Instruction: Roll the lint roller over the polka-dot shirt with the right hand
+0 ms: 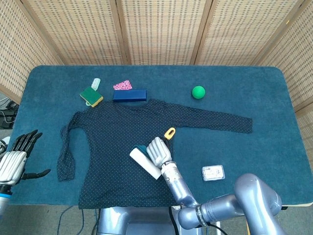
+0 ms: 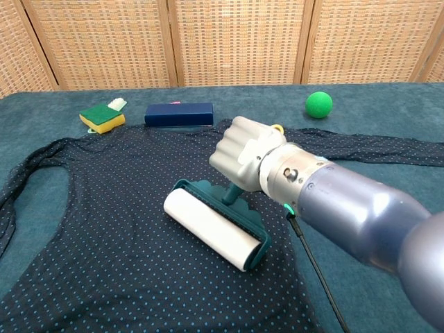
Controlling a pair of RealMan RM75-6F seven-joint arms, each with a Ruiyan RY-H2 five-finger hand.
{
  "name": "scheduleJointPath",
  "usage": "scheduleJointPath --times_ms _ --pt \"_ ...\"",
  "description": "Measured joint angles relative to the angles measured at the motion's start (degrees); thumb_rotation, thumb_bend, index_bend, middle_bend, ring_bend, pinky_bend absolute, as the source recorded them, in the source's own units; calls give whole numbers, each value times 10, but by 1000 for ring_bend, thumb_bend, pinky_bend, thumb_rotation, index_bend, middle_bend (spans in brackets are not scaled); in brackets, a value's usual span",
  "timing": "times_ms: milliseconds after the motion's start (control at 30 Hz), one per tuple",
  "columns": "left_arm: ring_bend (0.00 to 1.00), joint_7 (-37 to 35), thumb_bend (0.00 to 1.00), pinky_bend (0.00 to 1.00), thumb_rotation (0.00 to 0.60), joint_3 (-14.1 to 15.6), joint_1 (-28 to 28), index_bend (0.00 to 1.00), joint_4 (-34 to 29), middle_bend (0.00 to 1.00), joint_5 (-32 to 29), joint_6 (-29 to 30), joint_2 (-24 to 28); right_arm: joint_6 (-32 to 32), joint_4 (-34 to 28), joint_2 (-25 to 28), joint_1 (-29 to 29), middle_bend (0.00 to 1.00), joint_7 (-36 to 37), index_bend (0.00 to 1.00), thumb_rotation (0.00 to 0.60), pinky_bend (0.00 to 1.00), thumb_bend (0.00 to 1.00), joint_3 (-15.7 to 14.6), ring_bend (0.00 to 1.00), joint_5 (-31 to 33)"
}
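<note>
The dark polka-dot shirt (image 1: 117, 147) (image 2: 104, 229) lies flat across the teal table, sleeves spread to both sides. My right hand (image 1: 158, 150) (image 2: 241, 154) grips the handle of the lint roller (image 1: 145, 163) (image 2: 214, 229), whose white drum in a teal frame rests on the shirt's lower body. The handle's yellow tip (image 1: 169, 133) sticks out past the hand. My left hand (image 1: 17, 159) hangs off the table's left edge with its fingers spread, holding nothing.
Along the back of the shirt sit a green and yellow sponge (image 1: 91, 96), a navy box (image 1: 129, 95) and a pink patterned scrap (image 1: 122, 85). A green ball (image 1: 198, 91) lies beyond the right sleeve. A clear plastic packet (image 1: 212, 173) rests near the front edge.
</note>
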Motion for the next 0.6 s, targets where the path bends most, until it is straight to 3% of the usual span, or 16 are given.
scheduleJointPath --times_ms 300,600 --pt "0 5 0 0 600 1 0 0 -1 0 0 1 -1 17 -37 -27 0 1000 -13 685 600 1000 942 -28 1000 -67" --pt "0 3 0 0 600 0 0 0 0 0 -2 1 -1 16 -5 -27 -11 1000 -16 676 600 1000 941 -31 1000 -74"
